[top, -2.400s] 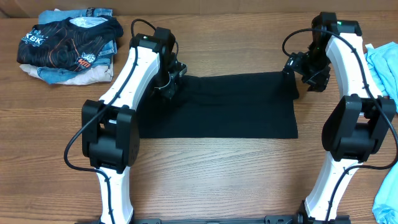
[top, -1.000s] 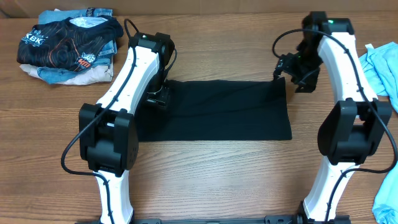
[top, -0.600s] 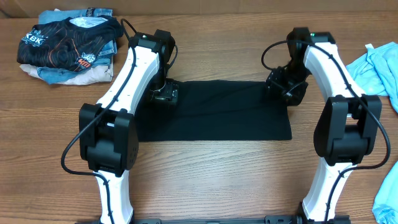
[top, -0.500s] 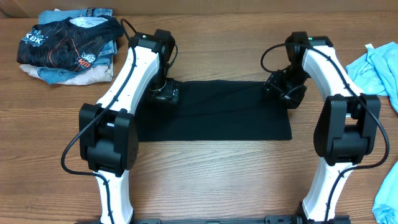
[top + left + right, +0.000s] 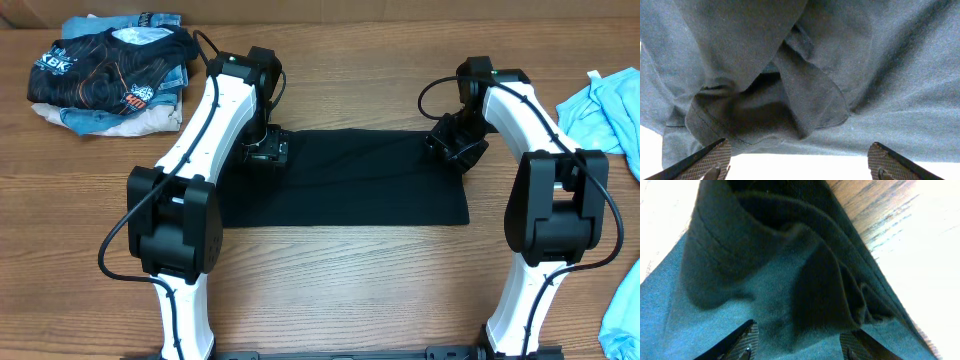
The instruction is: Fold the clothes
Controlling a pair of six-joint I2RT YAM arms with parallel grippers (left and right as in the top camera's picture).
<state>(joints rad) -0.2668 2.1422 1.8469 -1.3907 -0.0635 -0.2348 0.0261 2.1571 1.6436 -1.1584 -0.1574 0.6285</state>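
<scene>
Here, a plain black T-shirt [image 5: 345,180] lies flat on a wooden bench [image 5: 340,290], folded into a wide rectangle between two white robot arms. The left end effector [image 5: 265,152] sits low over the shirt's far left corner. In the left wrist view its ridged fingers [image 5: 710,160] stand wide apart in a released position. Below them the cloth is rumpled, with a hemmed flap lying folded over, and nothing is caught between the fingers.

The right end effector [image 5: 455,150] is down at the shirt's far right corner. The right wrist view shows its fingers [image 5: 740,340] part-way apart with a bunched ridge of black cloth rising between them. It is not possible to tell whether they are pinching that ridge.

Well apart from the shirt, at the bench's far left corner, is a pile of clothes [image 5: 110,70]. On top of it lies a black garment with an orange and white print. A light blue garment [image 5: 605,105] lies at the right edge.
</scene>
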